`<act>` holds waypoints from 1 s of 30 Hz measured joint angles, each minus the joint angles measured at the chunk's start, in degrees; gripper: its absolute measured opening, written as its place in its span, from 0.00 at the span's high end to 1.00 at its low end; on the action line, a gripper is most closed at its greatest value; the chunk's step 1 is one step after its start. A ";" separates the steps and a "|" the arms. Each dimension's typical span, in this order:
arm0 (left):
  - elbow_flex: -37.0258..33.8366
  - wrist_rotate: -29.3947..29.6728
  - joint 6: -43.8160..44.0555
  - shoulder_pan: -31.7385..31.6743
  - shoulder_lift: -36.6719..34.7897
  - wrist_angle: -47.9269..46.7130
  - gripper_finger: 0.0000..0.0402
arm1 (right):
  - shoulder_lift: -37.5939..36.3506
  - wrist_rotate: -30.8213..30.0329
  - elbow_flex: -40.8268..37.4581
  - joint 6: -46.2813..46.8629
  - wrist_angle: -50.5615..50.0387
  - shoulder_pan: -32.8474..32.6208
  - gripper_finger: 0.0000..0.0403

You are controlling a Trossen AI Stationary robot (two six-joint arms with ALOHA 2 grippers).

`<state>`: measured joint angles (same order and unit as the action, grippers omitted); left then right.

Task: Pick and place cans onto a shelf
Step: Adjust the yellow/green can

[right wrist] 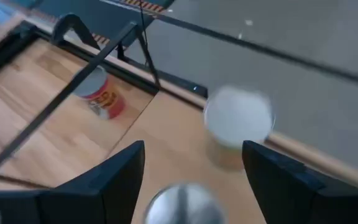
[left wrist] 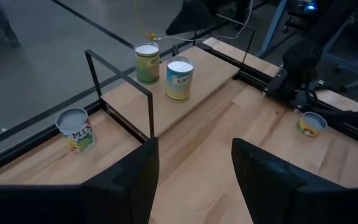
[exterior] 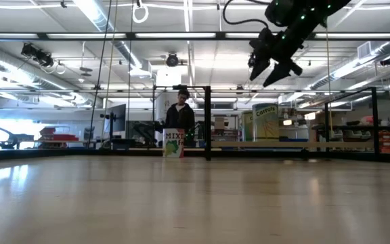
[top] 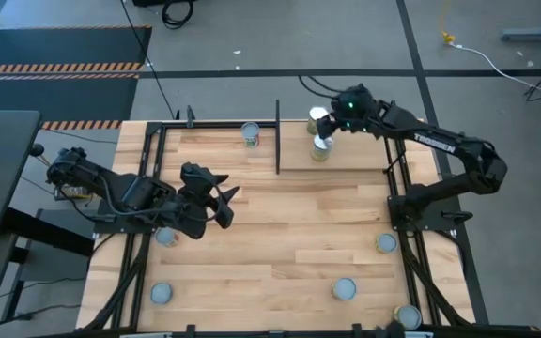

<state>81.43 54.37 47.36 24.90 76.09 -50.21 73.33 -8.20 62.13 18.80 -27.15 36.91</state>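
The shelf [top: 355, 155] is a light-wood board with black uprights at the table's far right. Two cans stand upright on it, one with a green label [left wrist: 147, 62] and one with a blue and yellow label [left wrist: 179, 79]. My right gripper [top: 332, 115] hangs open above them, high over the board [exterior: 276, 64], touching neither; in its wrist view one lid [right wrist: 238, 118] shows ahead and another [right wrist: 182, 202] below the fingers. My left gripper [top: 224, 202] hovers open over the table's left middle, nothing between its fingers [left wrist: 194, 155].
A can [top: 251, 134] stands on the table just left of the shelf's upright [top: 278, 136]. More cans stand at the left [top: 165, 237], near left [top: 162, 294], near middle [top: 345, 288], right [top: 385, 243] and near right [top: 408, 317]. A person [exterior: 181, 115] stands beyond the table.
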 joint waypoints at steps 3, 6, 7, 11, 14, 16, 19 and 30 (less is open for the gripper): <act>0.00 0.00 -0.01 -0.04 0.00 0.98 0.49 | 2.91 9.25 0.13 -15.14 3.46 2.81 0.35; 0.00 -0.83 0.03 0.13 0.00 2.32 0.49 | 4.61 16.93 0.13 -32.42 2.84 4.35 0.37; 0.00 -1.21 0.04 0.28 0.00 2.73 0.49 | 4.80 17.21 0.13 -36.47 2.12 4.56 0.38; 0.00 -1.60 0.66 0.77 0.00 4.18 0.49 | 6.27 16.51 2.85 -43.94 -5.18 6.33 0.37; 0.00 -0.10 1.52 0.53 0.00 4.59 0.49 | 10.10 16.70 7.43 -47.90 -14.38 7.73 0.33; 0.00 1.45 1.48 0.13 0.00 4.89 0.49 | 13.05 16.74 10.48 -49.66 -17.79 8.44 0.31; 0.00 2.68 1.45 -0.82 0.00 5.12 0.49 | 17.18 16.87 14.80 -48.66 -19.40 9.36 0.27; 0.01 2.40 1.30 -1.19 0.00 5.87 0.49 | 24.20 12.89 22.64 -31.74 -15.53 10.73 0.42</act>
<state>81.44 56.77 48.66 23.70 76.09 -44.35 97.53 4.69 84.77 -12.94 -42.68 47.64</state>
